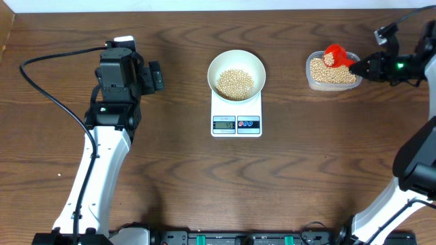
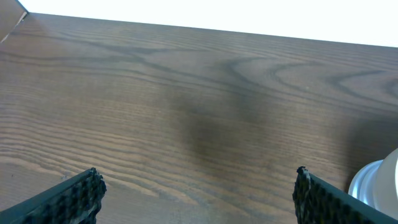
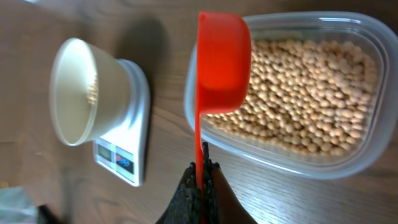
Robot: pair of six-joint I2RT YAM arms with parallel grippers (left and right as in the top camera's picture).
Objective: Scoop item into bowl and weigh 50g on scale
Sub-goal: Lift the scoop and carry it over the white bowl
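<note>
The white bowl (image 1: 236, 74) (image 3: 77, 91) stands on the white scale (image 1: 236, 122) (image 3: 127, 151) at the table's middle, with tan beans (image 1: 235, 83) heaped in it. At the right, a clear plastic tub (image 1: 332, 71) (image 3: 292, 146) holds many more beans (image 3: 308, 93). My right gripper (image 1: 359, 67) (image 3: 203, 171) is shut on the thin handle of a red scoop (image 1: 336, 56) (image 3: 222, 62), whose cup hangs over the tub's left part, held upright. Far to the left, my left gripper (image 1: 153, 76) (image 2: 199, 186) stands wide open over bare wood, holding nothing.
The left arm's black cable (image 1: 48, 82) loops over the table's left side. A cardboard edge (image 1: 5, 30) shows at the far left corner. The bowl's rim (image 2: 376, 183) peeks in at the right edge of the left wrist view.
</note>
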